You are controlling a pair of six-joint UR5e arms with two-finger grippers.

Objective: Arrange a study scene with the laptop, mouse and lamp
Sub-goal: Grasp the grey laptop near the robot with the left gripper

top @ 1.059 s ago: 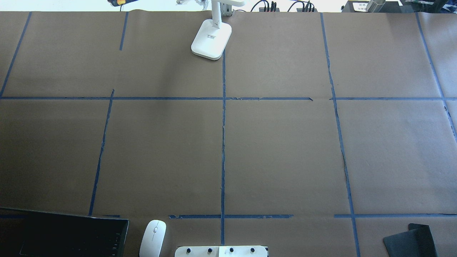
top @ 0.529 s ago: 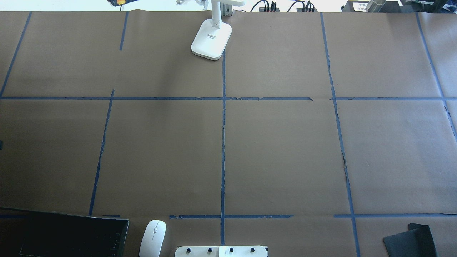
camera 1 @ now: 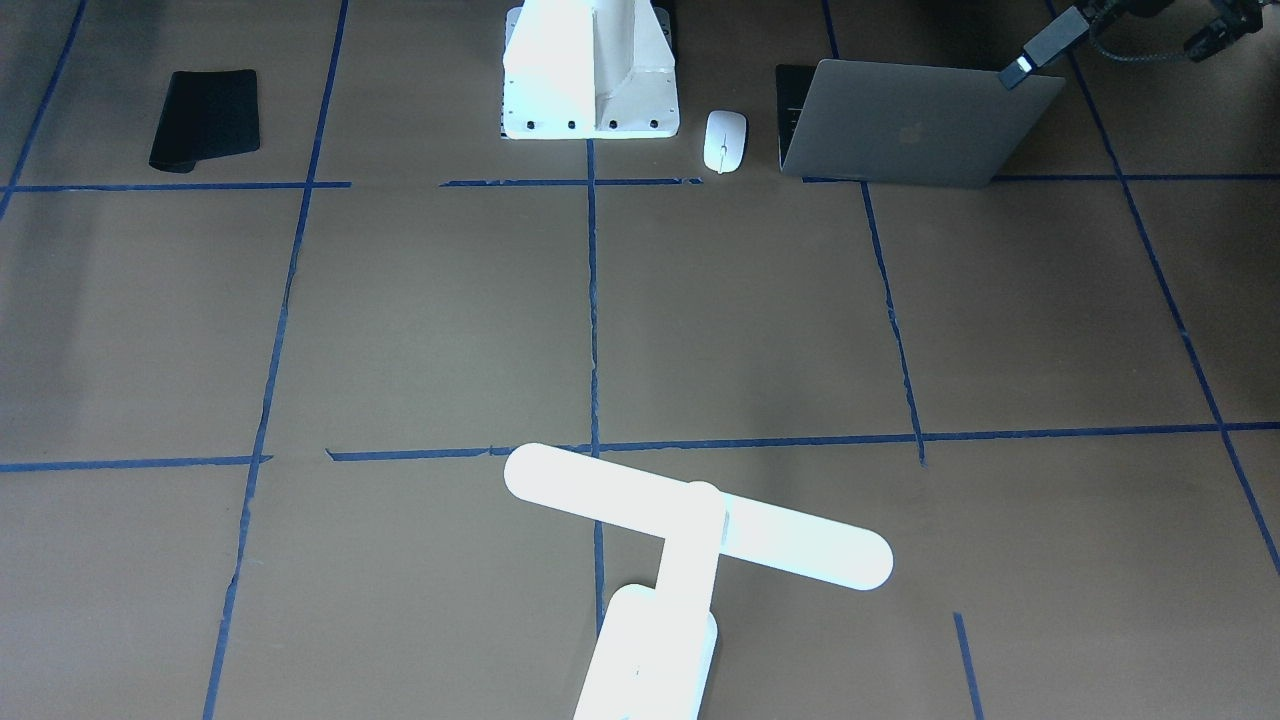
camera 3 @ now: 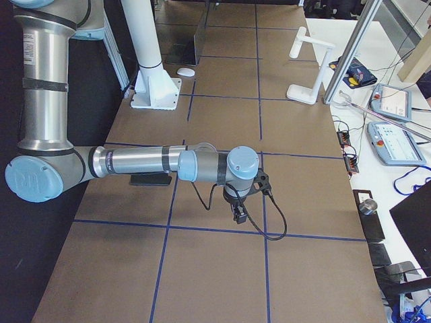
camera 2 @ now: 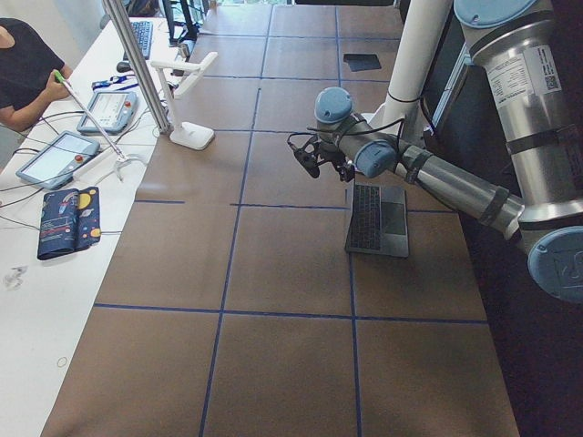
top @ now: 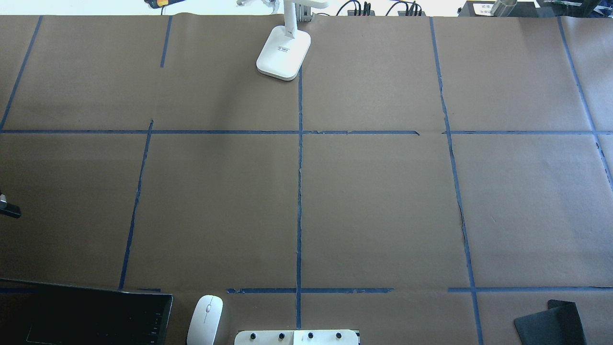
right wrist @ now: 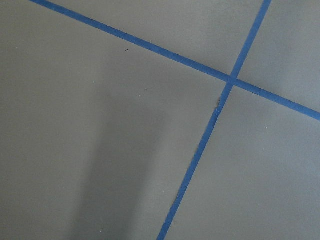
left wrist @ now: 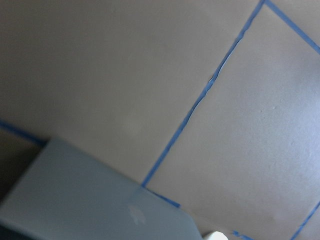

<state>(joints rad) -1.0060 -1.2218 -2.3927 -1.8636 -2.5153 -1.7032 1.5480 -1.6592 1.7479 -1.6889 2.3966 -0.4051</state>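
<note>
Overhead opposite front, sharing mouse (top: 206,316), wrist-cams seemingly close

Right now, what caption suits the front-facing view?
Open laptop and mouse side by side at the back, white lamp up front.

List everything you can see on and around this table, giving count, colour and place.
laptop: 1, grey, open, robot's edge, its left
mouse: 1, white, between laptop and pedestal
lamp: 1, white, far edge, middle
pad: 1, black, robot's edge, its right
pedestal: 1, white, robot's edge, middle
table: 1, brown, blue tape grid
left gripper: 1, dark, raised near laptop
right gripper: 1, dark, raised over table
</note>
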